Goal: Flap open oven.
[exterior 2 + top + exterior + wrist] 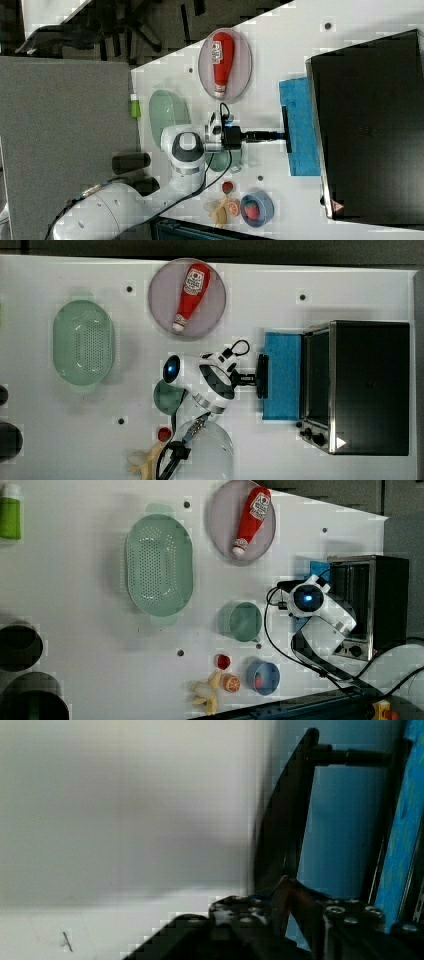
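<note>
- The oven (pixel 370 387) sits at the right edge of the table (pixel 300 460) in the top view, its opening facing the middle of the table.
- Its blue-tinted glass door (pixel 282 375) lies folded down almost flat, reaching out from the oven mouth over the tabletop; we judge the flap-open step to be nearly or fully done.
- The gripper (pixel 256 378) is at the door's free edge, closed on the handle bar (pixel 262 376). In the wrist view the dark bar (pixel 285 815) runs right between the fingers, so we read this as a grip on the handle rather than a touch.
- We think the arm comes in low and tilted from the table's middle because the handle is the one graspable part at the door's outer edge, and pulling there swings the door on its hinge at the oven's base.
- The knobs (pixel 312 434) sit on the oven front near the table's lower right corner in the top view, clear of the door.
- The ketchup bottle (pixel 191 295) on its plate (pixel 162 290) and the green colander (pixel 84 345) stand well apart from the oven, out of the door's swing.
- Hidden: whether the door rests on the tabletop or hangs just above it, we cannot tell.
- The oven's inside is dark, and the green cup (pixel 241 621) is partly covered by the arm in the top view.
</note>
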